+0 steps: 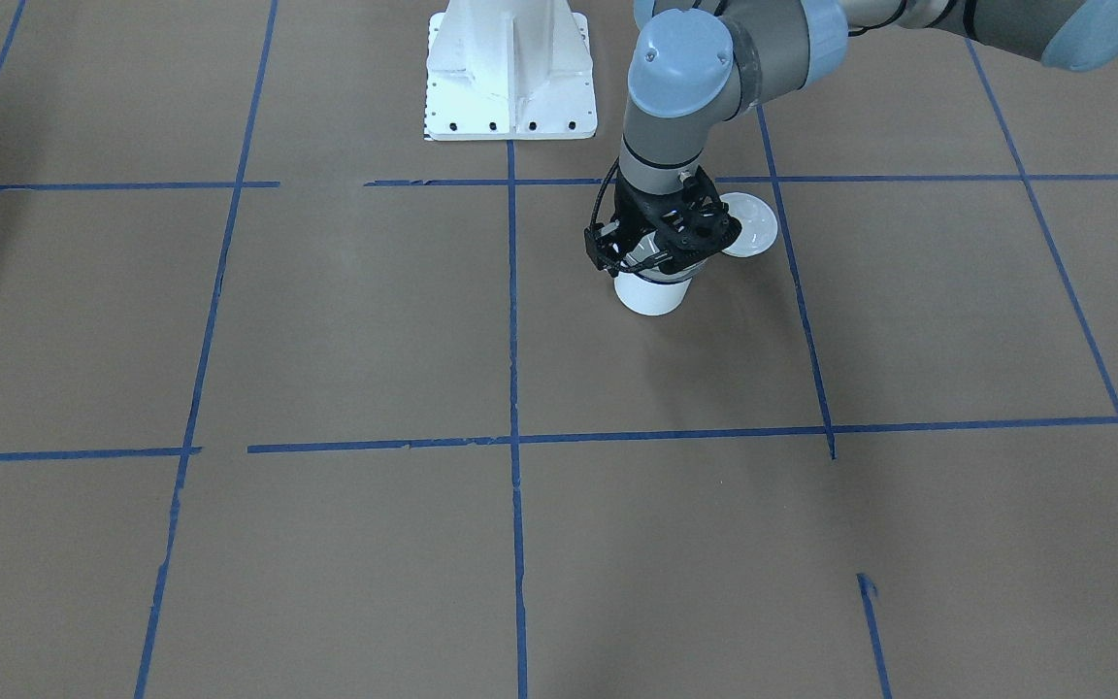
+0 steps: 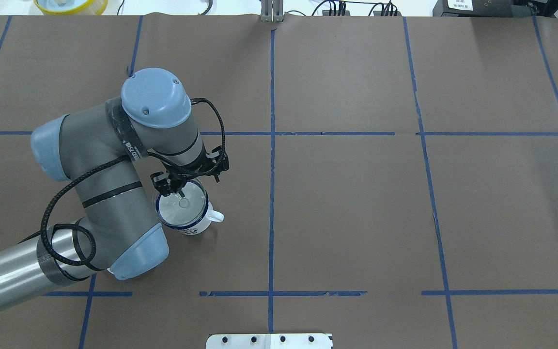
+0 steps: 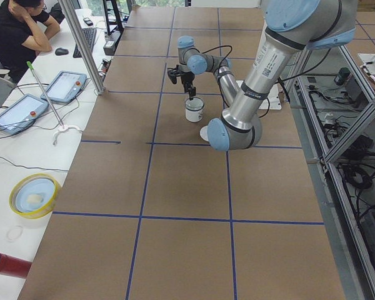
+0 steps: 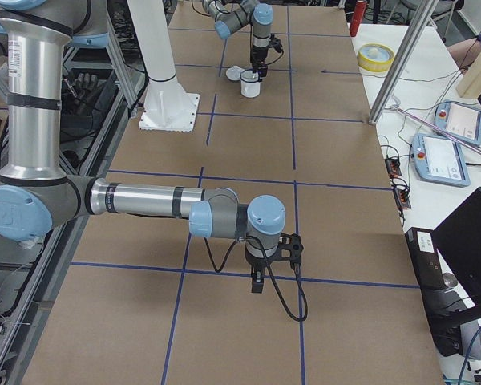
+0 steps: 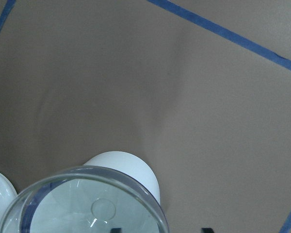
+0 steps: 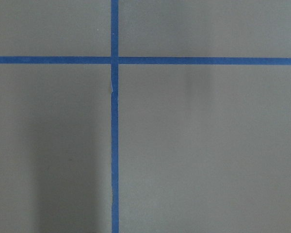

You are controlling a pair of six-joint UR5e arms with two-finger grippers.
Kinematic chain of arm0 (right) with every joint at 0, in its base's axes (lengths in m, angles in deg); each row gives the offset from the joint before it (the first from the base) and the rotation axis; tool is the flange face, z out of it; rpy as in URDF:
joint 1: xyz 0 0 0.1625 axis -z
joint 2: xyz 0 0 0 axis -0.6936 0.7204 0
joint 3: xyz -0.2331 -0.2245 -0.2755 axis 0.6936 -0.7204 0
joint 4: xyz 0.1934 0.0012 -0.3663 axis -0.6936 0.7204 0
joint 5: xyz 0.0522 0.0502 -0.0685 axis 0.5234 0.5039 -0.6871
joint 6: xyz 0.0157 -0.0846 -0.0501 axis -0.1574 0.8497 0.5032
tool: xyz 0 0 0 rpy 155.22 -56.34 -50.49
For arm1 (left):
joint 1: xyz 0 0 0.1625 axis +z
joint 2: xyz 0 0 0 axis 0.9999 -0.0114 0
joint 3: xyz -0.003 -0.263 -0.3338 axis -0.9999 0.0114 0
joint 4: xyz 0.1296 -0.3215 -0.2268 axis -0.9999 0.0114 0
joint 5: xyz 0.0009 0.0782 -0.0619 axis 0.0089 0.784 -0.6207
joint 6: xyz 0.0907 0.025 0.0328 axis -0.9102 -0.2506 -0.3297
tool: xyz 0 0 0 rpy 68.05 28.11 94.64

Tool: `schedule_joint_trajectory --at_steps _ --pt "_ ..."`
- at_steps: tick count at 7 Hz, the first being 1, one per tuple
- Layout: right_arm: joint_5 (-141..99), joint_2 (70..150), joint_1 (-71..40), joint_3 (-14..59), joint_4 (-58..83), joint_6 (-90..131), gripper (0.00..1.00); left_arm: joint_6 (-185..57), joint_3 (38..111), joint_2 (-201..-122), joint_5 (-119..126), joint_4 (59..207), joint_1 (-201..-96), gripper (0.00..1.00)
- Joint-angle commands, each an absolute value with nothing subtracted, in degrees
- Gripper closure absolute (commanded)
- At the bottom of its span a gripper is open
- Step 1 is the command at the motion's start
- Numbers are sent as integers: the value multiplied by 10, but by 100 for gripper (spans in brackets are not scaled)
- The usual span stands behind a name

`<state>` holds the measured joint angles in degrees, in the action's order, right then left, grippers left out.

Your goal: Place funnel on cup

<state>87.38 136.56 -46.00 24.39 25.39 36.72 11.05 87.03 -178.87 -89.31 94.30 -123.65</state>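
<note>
The white enamel cup [image 2: 188, 224] with a dark blue rim stands left of the table's middle, its handle pointing right. It also shows in the front view [image 1: 653, 293]. The clear funnel [image 2: 184, 203] sits in the cup's mouth. In the left wrist view the funnel's wide rim [image 5: 87, 171] fills the bottom, above the cup's white wall [image 5: 136, 167]. My left gripper [image 2: 177, 188] hangs over the funnel's far rim. Its fingertips [image 5: 116, 229] stand apart astride the rim, so it looks open. My right gripper [image 4: 256, 282] hovers over bare table far from the cup. It is open.
A round white lid [image 1: 751, 223] lies on the table right beside the cup, on the robot's side. The white robot base [image 1: 510, 73] stands at the table's edge. Blue tape lines cross the brown table [image 2: 356, 218].
</note>
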Motion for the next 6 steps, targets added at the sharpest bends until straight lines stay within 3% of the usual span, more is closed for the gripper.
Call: schedule_joint_trajectory --at_steps 1,3,6 --pt "874 1366 -460 244 254 367 0 39 910 -1783 -897 903 -1284 0" --pt "874 1366 -460 243 254 367 0 -84 975 -1742 -909 893 -1373 0" --pt "874 1366 -460 244 254 367 0 -380 975 -1634 -1007 900 -1542 0"
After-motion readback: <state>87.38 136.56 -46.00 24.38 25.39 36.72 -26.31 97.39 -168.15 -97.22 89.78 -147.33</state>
